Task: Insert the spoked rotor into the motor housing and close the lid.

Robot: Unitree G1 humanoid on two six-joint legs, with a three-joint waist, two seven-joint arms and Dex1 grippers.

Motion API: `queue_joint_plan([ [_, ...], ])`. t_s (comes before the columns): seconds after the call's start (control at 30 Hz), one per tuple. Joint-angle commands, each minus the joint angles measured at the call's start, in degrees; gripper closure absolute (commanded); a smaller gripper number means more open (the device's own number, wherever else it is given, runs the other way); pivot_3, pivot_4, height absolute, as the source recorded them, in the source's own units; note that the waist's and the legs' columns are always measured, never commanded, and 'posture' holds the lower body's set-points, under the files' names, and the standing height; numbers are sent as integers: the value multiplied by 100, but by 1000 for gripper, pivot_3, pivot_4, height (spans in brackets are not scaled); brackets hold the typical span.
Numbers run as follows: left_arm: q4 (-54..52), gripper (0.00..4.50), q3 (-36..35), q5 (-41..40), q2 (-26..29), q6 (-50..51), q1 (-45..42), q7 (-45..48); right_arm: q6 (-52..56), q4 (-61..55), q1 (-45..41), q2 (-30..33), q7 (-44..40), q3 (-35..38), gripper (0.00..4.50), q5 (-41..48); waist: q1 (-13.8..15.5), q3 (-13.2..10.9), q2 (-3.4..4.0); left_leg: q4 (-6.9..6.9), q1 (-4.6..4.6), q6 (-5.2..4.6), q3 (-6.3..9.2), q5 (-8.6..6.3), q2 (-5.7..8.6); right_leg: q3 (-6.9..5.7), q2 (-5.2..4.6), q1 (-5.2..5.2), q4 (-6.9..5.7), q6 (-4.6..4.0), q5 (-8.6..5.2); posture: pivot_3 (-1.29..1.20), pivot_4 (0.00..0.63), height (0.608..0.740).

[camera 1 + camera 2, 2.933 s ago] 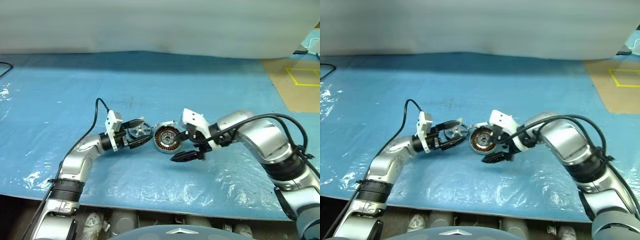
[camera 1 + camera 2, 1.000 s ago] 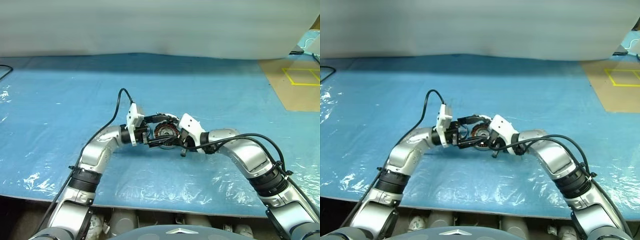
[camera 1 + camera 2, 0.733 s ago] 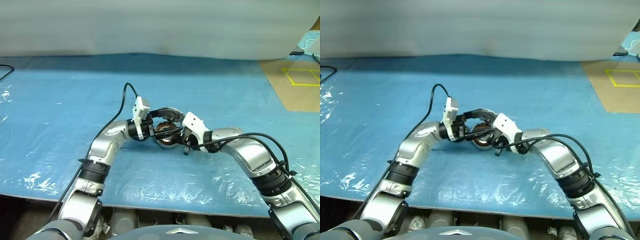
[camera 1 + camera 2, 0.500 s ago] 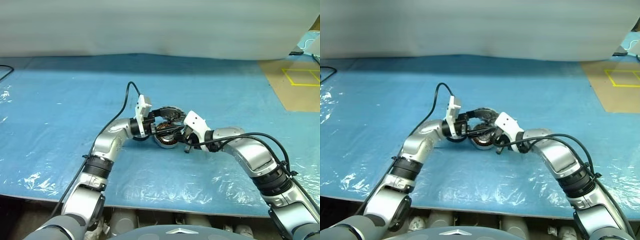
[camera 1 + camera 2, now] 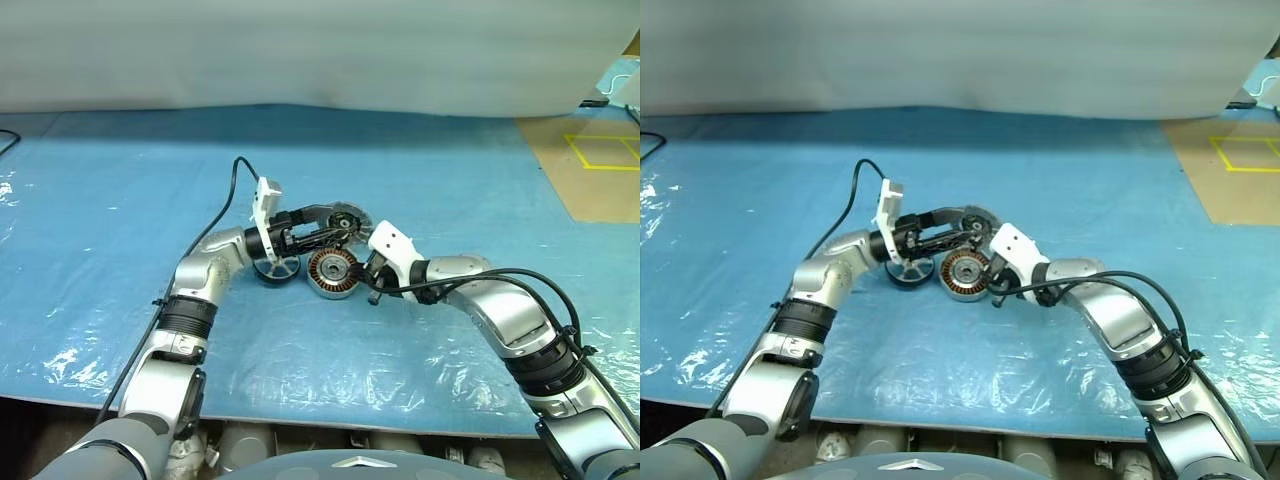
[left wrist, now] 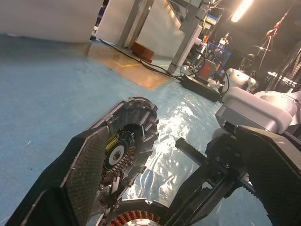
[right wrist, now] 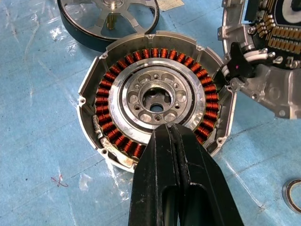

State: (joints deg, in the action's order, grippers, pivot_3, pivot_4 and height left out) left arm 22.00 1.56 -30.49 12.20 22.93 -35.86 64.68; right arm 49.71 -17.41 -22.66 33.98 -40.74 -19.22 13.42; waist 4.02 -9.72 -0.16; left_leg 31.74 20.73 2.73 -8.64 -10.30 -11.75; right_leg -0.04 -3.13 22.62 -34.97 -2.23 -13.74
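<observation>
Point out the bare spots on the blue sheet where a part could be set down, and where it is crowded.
Bare: the blue sheet left of the left arm, and the stretch behind the parts toward the white wall. Crowded: mid-sheet, where the wheel, copper-wound can, lid and both grippers cluster.

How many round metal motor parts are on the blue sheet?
4: small metal ring, silver spoked rotor lying flat, copper-wound silver housing beside it, ribbed silver lid standing up behind, between the left gripper's fingers.

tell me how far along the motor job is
Nothing is assembled yet. The spoked rotor lies on the blue sheet beside the motor housing, whose copper windings are exposed and whose centre is empty. The lid stands tilted open at the housing's edge, between the open left gripper fingers. The shut right gripper rests over the housing's rim. Inserting the rotor and closing the lid remain.
</observation>
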Motion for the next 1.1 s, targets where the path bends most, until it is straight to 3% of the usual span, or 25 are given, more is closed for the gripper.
queue_joint_plan([
  [0.03,-242,0,-9,2,-72,-98,-56,1,267,328,238,-8,29,-399,4485,-172,1,0,0,0,-1,0,0,0,-1,0,-1,-1,1,0,0,0,150,740],
  [0.2,-445,0,-74,-123,-157,34,-44,-65,61,303,265,-6,30,-374,4485,-239,-2,0,0,-6,-14,0,0,0,-3,1,-2,-15,9,1,0,0,150,740],
  [0.3,-1077,0,-339,-816,-37,885,-36,-92,-265,110,391,0,-64,-65,4485,-98,2,0,0,-16,-13,0,0,0,-4,-1,-1,-10,11,0,0,0,150,740],
  [0.47,-2309,0,-149,-1209,756,1620,548,345,-438,-242,420,76,-284,524,4485,261,-6,0,3,-26,23,0,-3,0,1,0,0,29,14,0,0,0,150,740],
  [0.57,-2831,0,221,-860,1358,1446,1086,610,-619,-508,607,403,-543,821,4485,395,7,-2,6,-42,40,0,-3,1,2,-6,0,46,19,4,2,0,150,740],
  [0.7,-3189,0,120,-864,1751,1364,1570,569,-604,-866,1011,848,-802,1413,4485,739,75,-6,7,-52,49,0,-2,0,-1,-15,-1,47,25,24,10,0,150,740],
  [0.97,-2851,0,-45,100,1475,-206,1925,-284,-408,-1312,1397,940,-264,2323,4485,899,66,-6,7,-34,35,-1,-4,0,-1,-4,-2,40,21,6,-1,0,150,740],
  [1.1,-3065,0,-225,-70,1390,-282,2286,-414,-860,-910,1466,808,321,2125,3554,282,44,-5,7,-31,36,-1,-4,1,-1,-4,-1,40,20,6,-1,0,150,740],
])
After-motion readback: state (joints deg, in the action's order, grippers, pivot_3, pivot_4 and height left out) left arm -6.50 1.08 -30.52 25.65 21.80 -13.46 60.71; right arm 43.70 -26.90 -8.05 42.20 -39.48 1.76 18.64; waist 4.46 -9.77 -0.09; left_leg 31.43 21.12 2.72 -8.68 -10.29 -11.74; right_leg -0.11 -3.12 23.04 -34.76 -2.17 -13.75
